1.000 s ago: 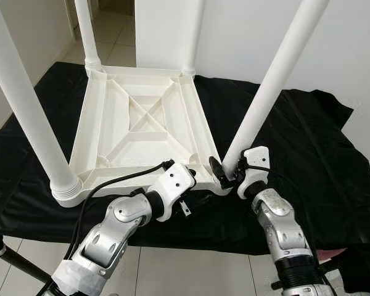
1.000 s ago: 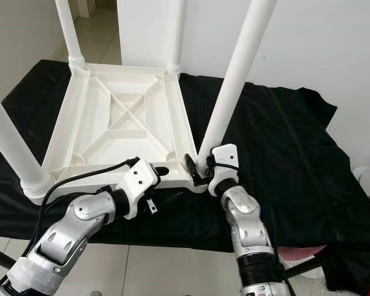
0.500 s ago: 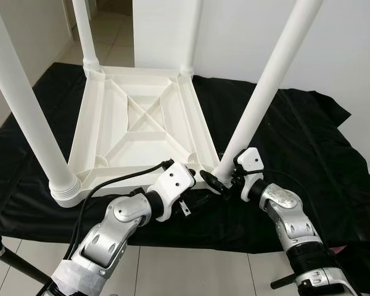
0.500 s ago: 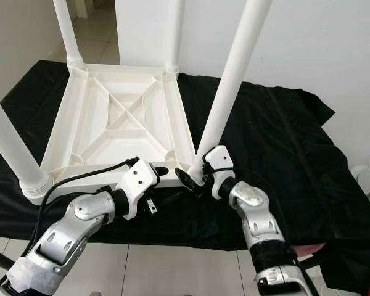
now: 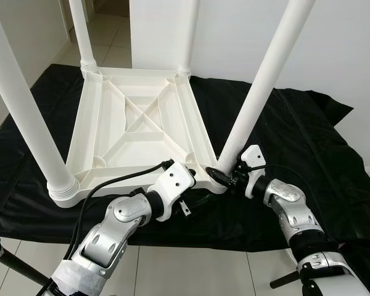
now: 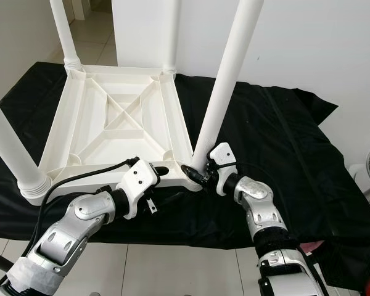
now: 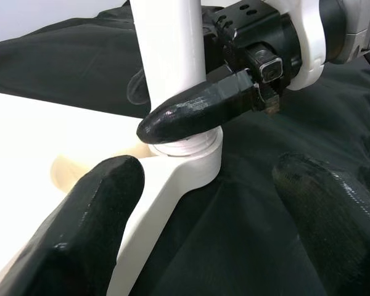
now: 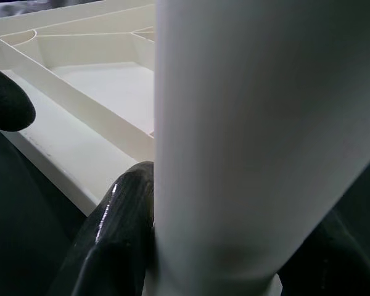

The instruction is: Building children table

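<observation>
One table leg [image 5: 254, 98] stands clamped inside the right pincer [image 5: 225, 177].

Upturned table [image 5: 135, 129] on a cloth [image 5: 296, 135], legs upward, both hands at its near-right leg [image 5: 259, 92]

I see a plain white table [image 5: 139, 132] with white legs [image 5: 259, 86], lying on a black cloth [image 5: 308, 142]. My arms [image 5: 120, 225] are silver, with glossy black fingers [image 7: 197, 111] and a black cable [image 5: 117, 179]. The floor [image 5: 172, 271] is pale tile.
</observation>
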Robot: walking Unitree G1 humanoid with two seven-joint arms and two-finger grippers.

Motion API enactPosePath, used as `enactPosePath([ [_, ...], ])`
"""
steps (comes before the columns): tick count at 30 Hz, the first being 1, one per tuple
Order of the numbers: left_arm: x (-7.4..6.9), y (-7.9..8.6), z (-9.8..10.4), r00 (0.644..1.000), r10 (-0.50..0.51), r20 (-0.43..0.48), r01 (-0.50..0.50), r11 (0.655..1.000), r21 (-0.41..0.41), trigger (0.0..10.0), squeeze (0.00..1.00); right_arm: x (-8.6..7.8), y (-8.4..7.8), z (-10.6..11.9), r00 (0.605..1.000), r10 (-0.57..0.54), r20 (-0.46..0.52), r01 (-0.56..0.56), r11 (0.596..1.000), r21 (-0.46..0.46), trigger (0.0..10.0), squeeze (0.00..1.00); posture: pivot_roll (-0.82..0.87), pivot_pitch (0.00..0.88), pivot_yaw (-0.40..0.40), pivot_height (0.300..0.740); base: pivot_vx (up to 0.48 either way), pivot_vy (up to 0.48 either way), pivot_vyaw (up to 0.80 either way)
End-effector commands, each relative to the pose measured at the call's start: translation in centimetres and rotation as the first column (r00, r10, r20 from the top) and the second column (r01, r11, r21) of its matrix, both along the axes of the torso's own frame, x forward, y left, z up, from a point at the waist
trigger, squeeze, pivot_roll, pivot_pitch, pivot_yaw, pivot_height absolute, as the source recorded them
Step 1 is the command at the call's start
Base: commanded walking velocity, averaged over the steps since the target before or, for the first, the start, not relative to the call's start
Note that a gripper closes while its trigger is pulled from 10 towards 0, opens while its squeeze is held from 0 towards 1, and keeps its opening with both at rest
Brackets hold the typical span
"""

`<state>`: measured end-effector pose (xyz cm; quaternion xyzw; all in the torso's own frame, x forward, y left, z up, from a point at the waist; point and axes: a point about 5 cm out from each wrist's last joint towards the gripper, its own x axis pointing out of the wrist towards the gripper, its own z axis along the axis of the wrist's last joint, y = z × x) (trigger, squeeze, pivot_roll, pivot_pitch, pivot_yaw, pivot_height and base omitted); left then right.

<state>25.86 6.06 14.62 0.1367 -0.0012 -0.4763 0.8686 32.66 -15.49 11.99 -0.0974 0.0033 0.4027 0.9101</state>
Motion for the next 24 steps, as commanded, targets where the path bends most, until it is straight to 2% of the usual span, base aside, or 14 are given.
enactPosePath([
  [1, -0.1, 0.0, 0.0, 1.0, -0.001, 0.002, 0.001, 1.0, 0.008, 10.0, 0.0, -0.6, -0.1, -1.5, 1.0, 0.001, -0.028, -0.003, 0.996, -0.085, 4.8, 0.0, 0.01, 0.0, -0.089, 0.74, 0.0, 0.0, 0.0],
  [2, -0.1, 0.0, 0.0, 1.0, -0.001, 0.002, 0.001, 1.0, 0.008, 10.0, 0.0, -0.6, -0.1, -1.5, 1.0, 0.001, -0.028, -0.003, 0.996, -0.085, 4.8, 0.0, 0.01, 0.0, -0.089, 0.74, 0.0, 0.0, 0.0],
  [3, -0.1, 0.0, 0.0, 1.0, -0.002, 0.002, 0.002, 1.0, 0.008, 10.0, 0.0, -0.5, -0.3, -1.4, 0.999, -0.024, -0.028, 0.022, 0.997, -0.068, 10.0, 0.0, 0.01, 0.0, -0.09, 0.74, 0.0, 0.0, 0.0],
  [6, -0.1, 0.0, 0.0, 1.0, -0.003, 0.002, 0.003, 1.0, 0.008, 10.0, 0.0, -0.5, -0.4, -1.3, 0.998, -0.063, -0.02, 0.062, 0.997, -0.056, 10.0, 0.0, 0.01, 0.0, -0.092, 0.74, 0.0, 0.0, 0.0],
  [9, -0.1, -0.1, -0.1, 1.0, -0.004, 0.001, 0.004, 1.0, 0.008, 10.0, 0.0, -0.5, -0.8, -1.3, 0.985, -0.172, -0.005, 0.171, 0.985, -0.025, 10.0, 0.0, 0.01, 0.0, -0.096, 0.74, 0.0, 0.0, 0.0],
  [14, -0.1, -0.1, -0.1, 1.0, -0.004, 0.002, 0.004, 1.0, 0.007, 10.0, 0.0, -0.7, -0.8, -1.3, 0.969, -0.246, 0.01, 0.246, 0.969, 0.009, 10.0, 0.0, 0.01, 0.0, -0.098, 0.74, 0.0, 0.0, 0.0],
  [16, -0.1, -0.2, -0.2, 1.0, -0.004, 0.003, 0.004, 1.0, 0.007, 10.0, 0.0, -1.0, -0.8, -1.3, 0.942, -0.335, 0.011, 0.334, 0.941, 0.047, 10.0, 0.0, 0.01, 0.0, -0.102, 0.74, 0.0, 0.0, 0.0],
  [18, -0.1, -0.2, -0.2, 1.0, -0.005, 0.003, 0.005, 1.0, 0.007, 10.0, 0.0, -1.5, -0.5, -1.3, 0.933, -0.36, 0.02, 0.358, 0.932, 0.061, 10.0, 0.0, 0.0, 0.0, -0.103, 0.74, 0.0, 0.0, 0.0],
  [21, -0.1, -0.3, -0.3, 1.0, -0.007, 0.004, 0.007, 1.0, 0.009, 10.0, 0.0, -2.5, 0.1, -1.4, 0.886, -0.464, 0.008, 0.46, 0.881, 0.108, 10.0, 0.0, 0.0, 0.0, -0.1, 0.74, 0.0, 0.0, 0.0],
  [22, -0.1, -0.3, -0.3, 1.0, -0.007, 0.004, 0.007, 1.0, 0.009, 10.0, 0.0, -2.5, 0.1, -1.4, 0.886, -0.464, 0.008, 0.46, 0.881, 0.108, 10.0, 0.0, 0.0, 0.0, -0.1, 0.74, 0.0, 0.0, 0.0],
  [24, 0.1, -0.3, -0.4, 1.0, -0.004, 0.004, 0.004, 1.0, 0.011, 10.0, 0.0, -3.2, 0.2, -1.7, 0.843, -0.538, 0.013, 0.534, 0.838, 0.111, 10.0, 0.0, -0.01, 0.0, -0.098, 0.74, 0.0, 0.0, 0.0],
])
